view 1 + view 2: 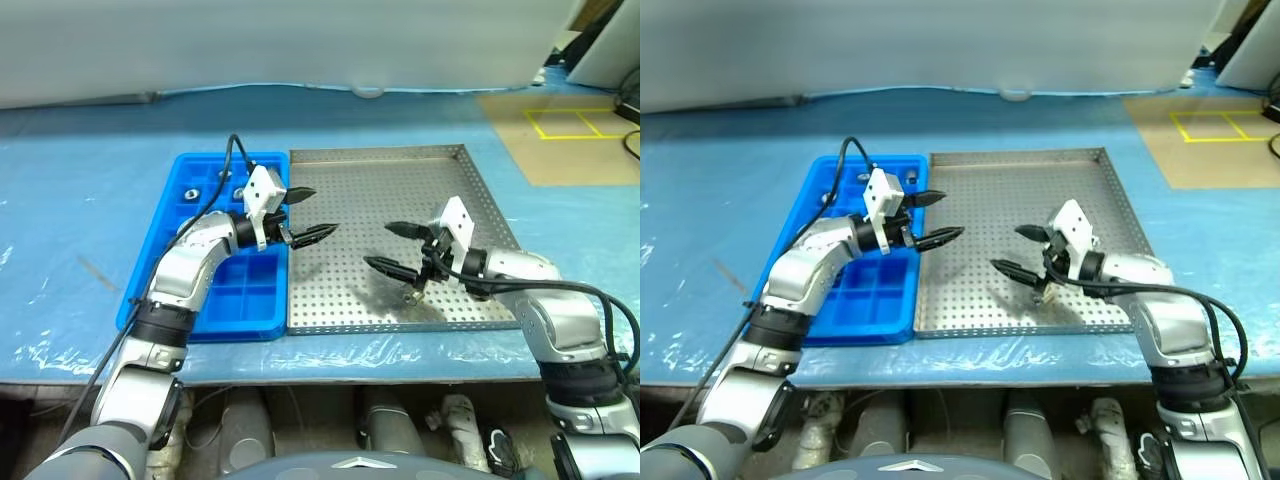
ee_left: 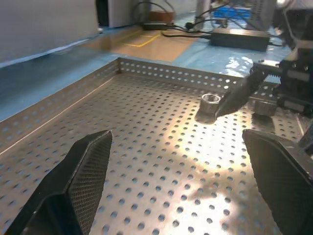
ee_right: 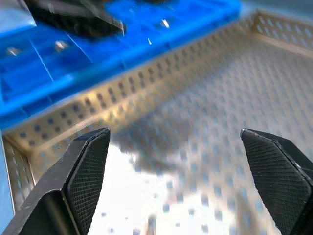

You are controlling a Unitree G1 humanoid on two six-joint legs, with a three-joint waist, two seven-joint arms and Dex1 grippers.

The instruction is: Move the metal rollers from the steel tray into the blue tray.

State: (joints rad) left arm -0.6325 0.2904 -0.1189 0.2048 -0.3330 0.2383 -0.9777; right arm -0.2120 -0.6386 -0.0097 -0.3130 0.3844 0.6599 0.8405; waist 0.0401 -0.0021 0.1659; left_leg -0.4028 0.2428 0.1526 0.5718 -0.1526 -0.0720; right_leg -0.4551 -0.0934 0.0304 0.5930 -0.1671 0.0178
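The steel tray (image 1: 340,300) lies mid-table with the blue tray (image 1: 160,250) against its left side. My left gripper (image 1: 322,211) is open and empty, hovering level over the steel tray's left edge and pointing right. Toward the tray's front right, my right gripper (image 1: 378,245) is open too, pointing left with nothing between its fingers. One metal roller (image 2: 210,100) stands on the perforated floor by the right gripper's lower fingertip (image 2: 239,95), and another roller (image 2: 264,105) sits just behind it. Three rollers (image 1: 188,193) (image 1: 225,175) rest in far compartments of the blue tray.
A pale blue sheet (image 1: 80,200) covers the table around both trays. A brown floor patch with yellow tape (image 1: 570,125) lies at the far right. A black cable (image 1: 232,150) loops over the blue tray from my left wrist.
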